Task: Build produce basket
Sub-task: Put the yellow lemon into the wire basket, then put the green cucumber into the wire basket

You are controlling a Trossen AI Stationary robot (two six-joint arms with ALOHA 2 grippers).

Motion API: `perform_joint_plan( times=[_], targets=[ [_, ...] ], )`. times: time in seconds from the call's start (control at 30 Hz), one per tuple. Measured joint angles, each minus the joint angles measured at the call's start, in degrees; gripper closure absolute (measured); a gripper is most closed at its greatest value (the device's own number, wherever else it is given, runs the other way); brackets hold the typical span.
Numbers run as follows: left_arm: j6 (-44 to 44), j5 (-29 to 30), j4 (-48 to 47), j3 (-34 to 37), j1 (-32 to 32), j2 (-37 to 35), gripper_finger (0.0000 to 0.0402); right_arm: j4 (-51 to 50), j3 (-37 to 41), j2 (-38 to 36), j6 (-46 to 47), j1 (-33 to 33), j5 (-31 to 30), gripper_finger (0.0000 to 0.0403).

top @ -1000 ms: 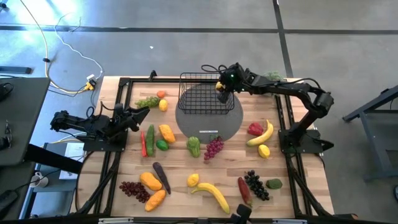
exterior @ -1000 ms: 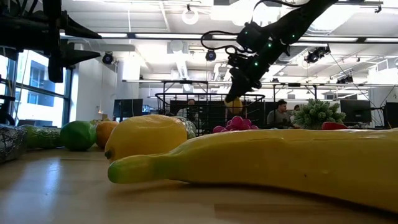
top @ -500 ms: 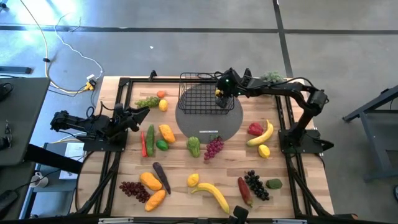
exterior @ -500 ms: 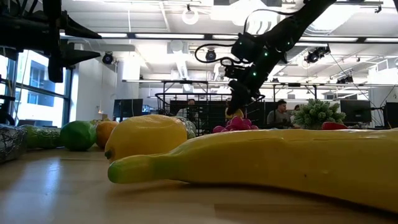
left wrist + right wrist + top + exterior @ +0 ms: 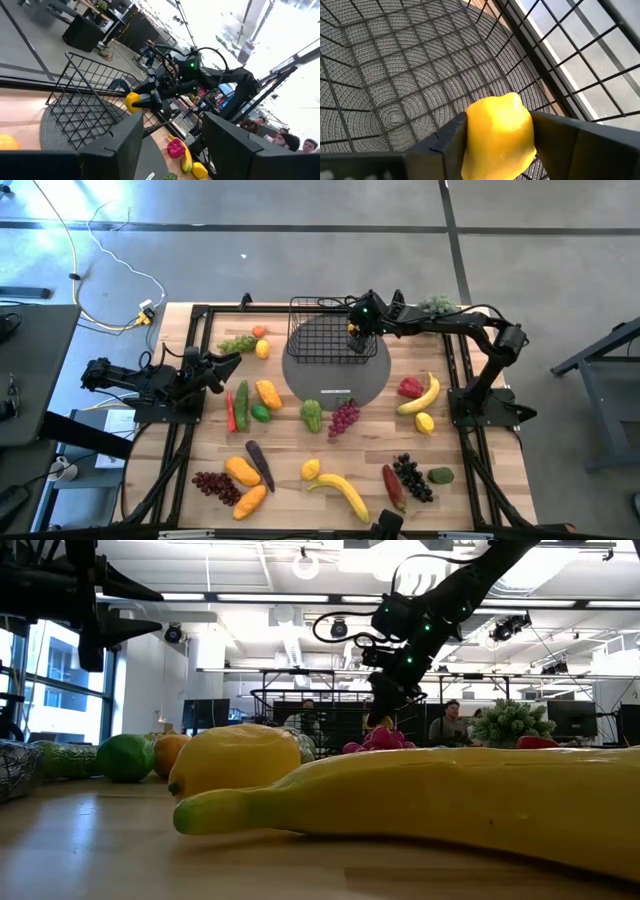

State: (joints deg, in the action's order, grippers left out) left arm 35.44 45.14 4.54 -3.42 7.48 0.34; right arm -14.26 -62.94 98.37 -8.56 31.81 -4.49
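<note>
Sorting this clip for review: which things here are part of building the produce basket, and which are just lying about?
Job:
- basket
- lemon held in the right pincer over the basket
- loose produce on the table, e.g. banana, purple grapes

Lying about:
- grey mat under the basket
- plant
- left pincer, waiting at the table's edge

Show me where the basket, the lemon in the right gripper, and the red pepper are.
basket [image 5: 318, 350]: high view, front wire wall.
lemon [image 5: 499, 134]: right wrist view, middle of its yellow skin between the fingers.
red pepper [image 5: 409, 387]: high view, centre of its body.
</note>
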Motion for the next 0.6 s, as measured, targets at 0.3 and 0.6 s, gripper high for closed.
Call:
perform_joint_plan(
  times=[0.3, 0.6],
  targets=[
    [-1.18, -1.02, -0.02, 0.0, 0.0, 0.0, 0.02, -0.15, 0.0, -0.17, 1.04, 0.0, -0.65, 0.0152],
    [-0.71, -0.87, -0.22, 0.0, 0.0, 0.0, 0.0142, -0.38, 0.0, -2.25, 3.48, 0.02, -2.36, 0.0151]
  ],
)
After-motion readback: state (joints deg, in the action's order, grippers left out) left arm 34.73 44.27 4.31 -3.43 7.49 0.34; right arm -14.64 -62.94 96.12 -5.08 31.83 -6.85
